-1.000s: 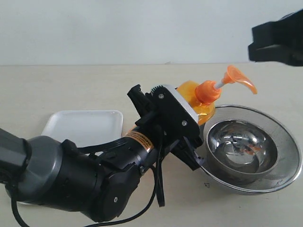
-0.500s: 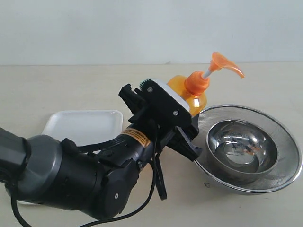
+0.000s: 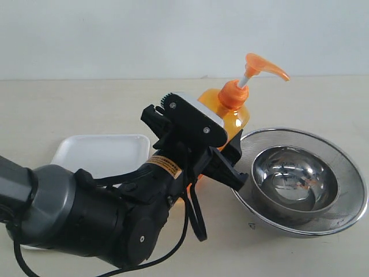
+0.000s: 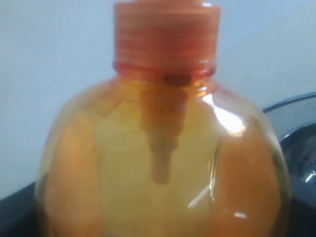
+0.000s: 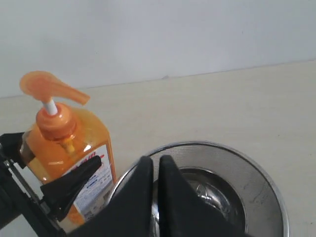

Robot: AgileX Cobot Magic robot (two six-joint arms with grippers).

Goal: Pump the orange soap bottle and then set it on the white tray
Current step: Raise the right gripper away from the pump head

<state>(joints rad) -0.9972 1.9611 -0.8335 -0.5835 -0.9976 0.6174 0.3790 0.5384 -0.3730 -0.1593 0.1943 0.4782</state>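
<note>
Orange and translucent, the orange soap bottle [image 3: 230, 112] sits clamped in your left claw [image 3: 225, 153] at the middle of the exterior frame. It is tilted, with its pump head [image 3: 262, 66] toward the upper right, and lies between the white tray [image 3: 101, 151] at left and the steel bowl [image 3: 346, 173] at right. Your right claw [image 5: 158, 170] is pinched closed on nothing.

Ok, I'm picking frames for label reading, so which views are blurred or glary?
Left wrist view: the orange soap bottle fills the frame, soft and out of focus, with white glare on its shoulder. Exterior view: sharp, with reflections in the steel bowl. Right wrist view: bottle fairly crisp; the right gripper is a dark near silhouette.
</note>
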